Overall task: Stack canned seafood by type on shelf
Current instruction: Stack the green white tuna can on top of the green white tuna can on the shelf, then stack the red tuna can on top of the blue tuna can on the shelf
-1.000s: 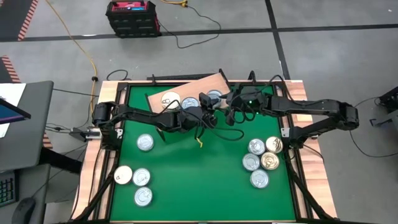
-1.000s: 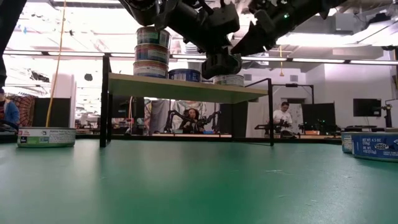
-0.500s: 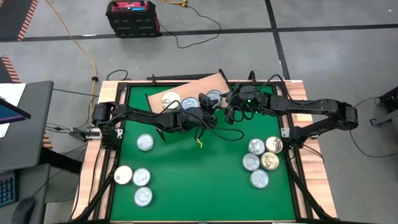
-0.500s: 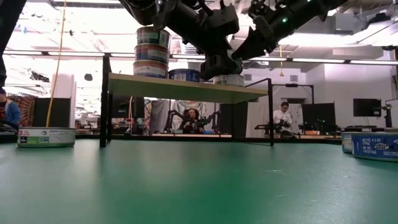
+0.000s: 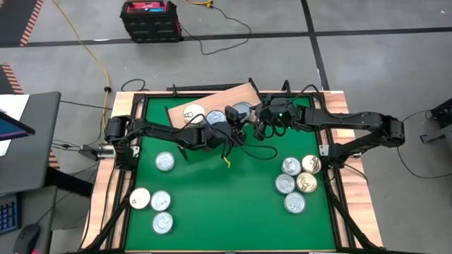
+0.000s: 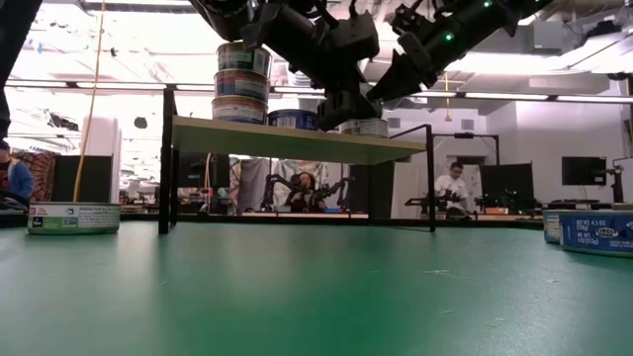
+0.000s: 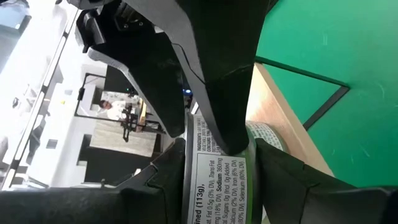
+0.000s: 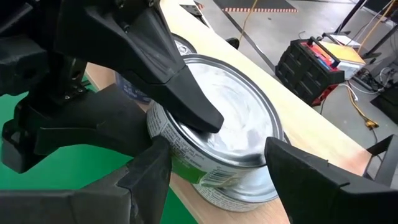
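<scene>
Both hands over one tin [image 8: 217, 149] on the shelf [image 5: 220, 97]. Left hand [image 5: 236, 117] closed on that tin, fingers [image 7: 214, 106] across lid and label; right hand [image 8: 217, 168] wide, straddling it, not gripping. Judged stiff, smooth, fairly light; likely slippery on the lid, best pinched across the side wall. Other tins [image 5: 299, 178] scattered on the green worktop [image 5: 226, 204]; a stack [image 6: 242, 83] already on the shelf.
</scene>
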Tool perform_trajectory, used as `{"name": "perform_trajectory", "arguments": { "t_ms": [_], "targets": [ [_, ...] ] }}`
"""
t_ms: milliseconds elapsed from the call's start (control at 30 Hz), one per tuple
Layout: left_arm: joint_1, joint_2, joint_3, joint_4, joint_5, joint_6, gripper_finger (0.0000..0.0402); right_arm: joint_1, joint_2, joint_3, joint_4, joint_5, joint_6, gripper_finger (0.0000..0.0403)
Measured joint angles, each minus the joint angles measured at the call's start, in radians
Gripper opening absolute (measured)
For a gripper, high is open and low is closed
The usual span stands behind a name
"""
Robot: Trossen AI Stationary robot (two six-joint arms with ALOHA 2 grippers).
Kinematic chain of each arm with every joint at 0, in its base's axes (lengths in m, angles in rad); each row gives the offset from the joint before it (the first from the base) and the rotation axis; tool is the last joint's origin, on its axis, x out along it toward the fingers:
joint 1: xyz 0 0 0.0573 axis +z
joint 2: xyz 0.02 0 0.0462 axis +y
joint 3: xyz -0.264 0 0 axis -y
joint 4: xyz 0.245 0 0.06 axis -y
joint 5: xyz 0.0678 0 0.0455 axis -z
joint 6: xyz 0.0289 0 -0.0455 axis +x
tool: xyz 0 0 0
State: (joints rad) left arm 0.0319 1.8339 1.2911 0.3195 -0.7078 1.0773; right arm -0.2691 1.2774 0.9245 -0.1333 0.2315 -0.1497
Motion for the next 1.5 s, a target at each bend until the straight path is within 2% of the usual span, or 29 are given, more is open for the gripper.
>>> {"name": "perform_trajectory", "arguments": {
  "t_ms": [200,467,800,933,1133,1233,1367,1433,1500],
  "targets": [
    [-0.004,0.000,0.000,0.001,0.008,0.006,0.0165,0.000,0.000,0.000,-0.004,0.003,0.000,0.0286],
    [-0.005,0.000,0.000,0.004,0.004,0.006,0.0212,-0.002,0.001,-0.001,-0.006,0.017,0.003,0.0286],
    [-0.046,0.000,0.000,0.026,-0.034,0.025,0.0216,0.003,-0.005,-0.001,-0.004,0.009,0.003,0.0285],
    [-0.077,0.000,0.000,0.038,-0.060,-0.017,0.0216,0.026,-0.054,0.025,-0.031,0.008,0.003,0.0285],
    [-0.170,0.000,0.000,0.013,-0.071,-0.089,0.0214,0.101,-0.187,0.047,-0.167,0.035,0.048,0.0285],
    [-0.233,0.000,0.000,-0.062,-0.068,-0.128,0.0208,0.149,-0.243,0.047,-0.300,0.065,0.133,0.0285],
    [-0.319,0.000,0.000,-0.226,-0.063,-0.261,0.0198,0.241,-0.273,0.046,-0.439,0.068,0.286,0.0285],
    [-0.365,0.000,0.000,-0.323,-0.029,-0.374,0.0194,0.305,-0.271,0.028,-0.444,0.068,0.353,0.0285],
    [-0.410,-0.006,0.000,-0.447,0.049,-0.509,0.0192,0.375,-0.262,-0.009,-0.431,0.068,0.406,0.0285]
  ]
}}
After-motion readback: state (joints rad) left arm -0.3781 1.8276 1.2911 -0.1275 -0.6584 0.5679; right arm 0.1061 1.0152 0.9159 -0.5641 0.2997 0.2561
